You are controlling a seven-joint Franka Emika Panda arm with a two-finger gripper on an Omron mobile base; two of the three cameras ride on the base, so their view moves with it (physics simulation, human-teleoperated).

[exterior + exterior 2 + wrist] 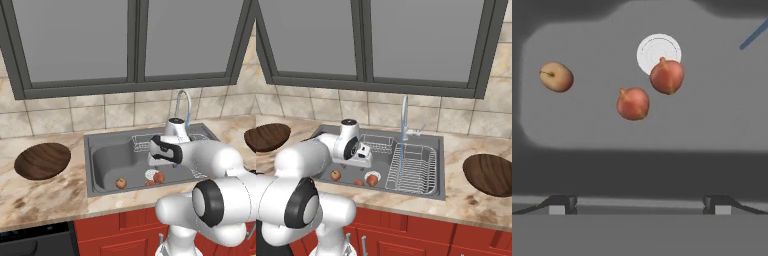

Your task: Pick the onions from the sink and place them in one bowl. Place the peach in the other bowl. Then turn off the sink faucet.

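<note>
In the hand view two reddish onions lie on the floor of the grey sink (712,110). The larger onion (667,75) overlaps the white drain (658,52), and the smaller onion (633,103) lies just beside it. The peach (556,77), paler and yellowish, lies apart from them. My gripper (640,205) hangs open above the basin, holding nothing, with its fingertips (562,204) wide apart. From the base I see the gripper (161,159) over the onions (159,177) and the peach (121,183). One wooden bowl (42,160) sits on the left counter, the other bowl (488,173) on the right. A thin blue stream runs from the sink faucet (404,117).
A wire rack (413,167) fills the right part of the sink, with a smaller rack (378,144) at the back. The marble counter (50,200) runs along both sides. A tiled wall and a window stand behind. Red cabinets (421,235) are below.
</note>
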